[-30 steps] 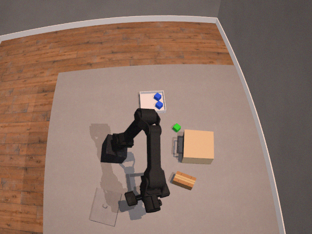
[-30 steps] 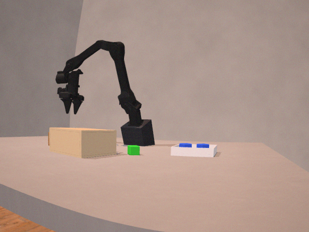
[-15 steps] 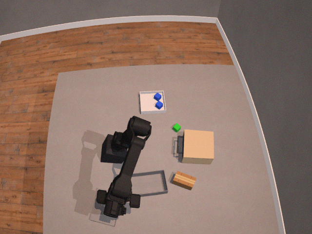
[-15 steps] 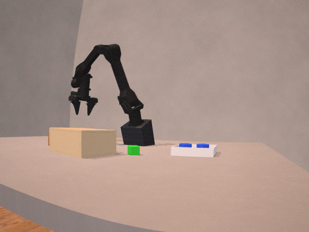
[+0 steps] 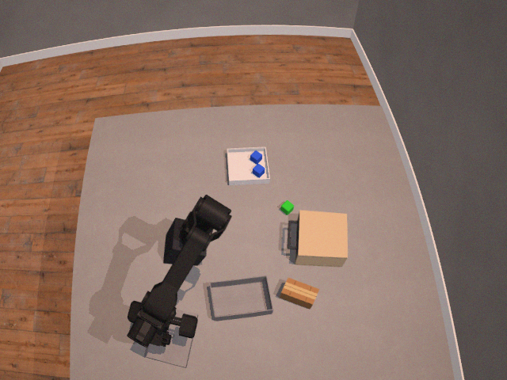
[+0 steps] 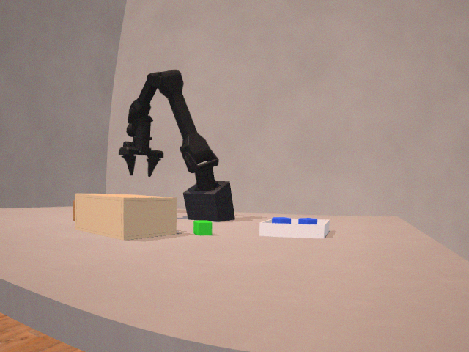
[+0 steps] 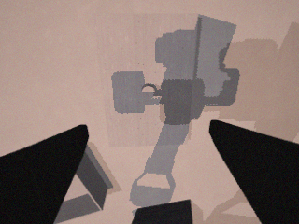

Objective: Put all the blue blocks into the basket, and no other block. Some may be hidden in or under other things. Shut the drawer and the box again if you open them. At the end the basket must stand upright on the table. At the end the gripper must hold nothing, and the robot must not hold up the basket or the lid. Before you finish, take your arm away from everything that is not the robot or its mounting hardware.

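The white basket (image 5: 247,165) stands upright on the table and holds two blue blocks (image 5: 256,156) (image 5: 258,170); it also shows in the side view (image 6: 294,228). My gripper (image 5: 163,331) (image 6: 141,166) is open and empty. It hangs fingers down, well above the table, over the flat grey box lid (image 5: 168,345). In the wrist view the lid's small knob (image 7: 149,89) lies below and ahead of my spread fingers. The grey box (image 5: 239,298) stands open just right of the lid, and its inside looks empty.
A green block (image 5: 287,207) lies between the basket and the tan drawer cabinet (image 5: 322,237). The drawer's dark handle (image 5: 292,235) faces the arm's base (image 5: 182,241). An orange wooden block (image 5: 299,292) lies right of the open box.
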Robot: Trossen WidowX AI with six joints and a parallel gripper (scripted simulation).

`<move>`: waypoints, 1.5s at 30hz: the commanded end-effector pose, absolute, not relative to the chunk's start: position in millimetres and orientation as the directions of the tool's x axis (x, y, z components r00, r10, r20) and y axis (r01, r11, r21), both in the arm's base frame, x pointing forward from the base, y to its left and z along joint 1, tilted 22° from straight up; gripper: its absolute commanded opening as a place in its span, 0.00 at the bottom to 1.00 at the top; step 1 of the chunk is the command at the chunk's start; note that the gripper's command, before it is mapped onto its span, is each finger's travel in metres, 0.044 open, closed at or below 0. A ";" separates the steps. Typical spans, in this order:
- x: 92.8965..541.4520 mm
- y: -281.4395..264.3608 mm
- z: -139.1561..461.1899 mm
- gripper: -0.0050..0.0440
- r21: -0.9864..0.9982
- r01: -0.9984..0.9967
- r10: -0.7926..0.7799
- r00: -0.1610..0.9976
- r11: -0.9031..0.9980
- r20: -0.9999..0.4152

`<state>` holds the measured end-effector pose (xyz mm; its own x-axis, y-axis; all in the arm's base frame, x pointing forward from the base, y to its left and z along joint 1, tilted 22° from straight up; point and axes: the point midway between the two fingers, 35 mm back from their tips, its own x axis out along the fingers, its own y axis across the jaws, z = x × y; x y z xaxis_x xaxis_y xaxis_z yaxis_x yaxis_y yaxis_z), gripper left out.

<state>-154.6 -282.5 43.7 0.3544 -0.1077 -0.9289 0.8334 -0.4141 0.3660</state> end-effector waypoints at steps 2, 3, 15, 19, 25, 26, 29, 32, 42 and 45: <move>-150.1 -284.6 23.4 1.00 0.364 0.836 -0.103 0.354 -0.411 -0.929; -147.7 -285.3 17.2 1.00 0.364 0.836 -0.103 0.354 -0.411 -0.929; -128.3 -290.9 -33.8 1.00 0.364 0.836 -0.103 0.354 -0.411 -0.929; -128.3 -290.9 -33.8 1.00 0.364 0.836 -0.103 0.354 -0.411 -0.929; -124.5 -292.0 -43.7 1.00 0.364 0.836 -0.103 0.354 -0.411 -0.929; -123.6 -292.3 -46.2 1.00 0.364 0.836 -0.103 0.354 -0.411 -0.929; -120.7 -293.1 -53.6 1.00 0.364 0.836 -0.103 0.354 -0.411 -0.929; -117.9 -293.9 -61.0 1.00 0.364 0.836 -0.103 0.354 -0.411 -0.929; -117.7 -294.0 -61.6 1.00 0.364 0.836 -0.103 0.354 -0.411 -0.929; -117.7 -294.0 -61.6 0.10 0.364 0.836 -0.103 0.354 -0.411 -0.929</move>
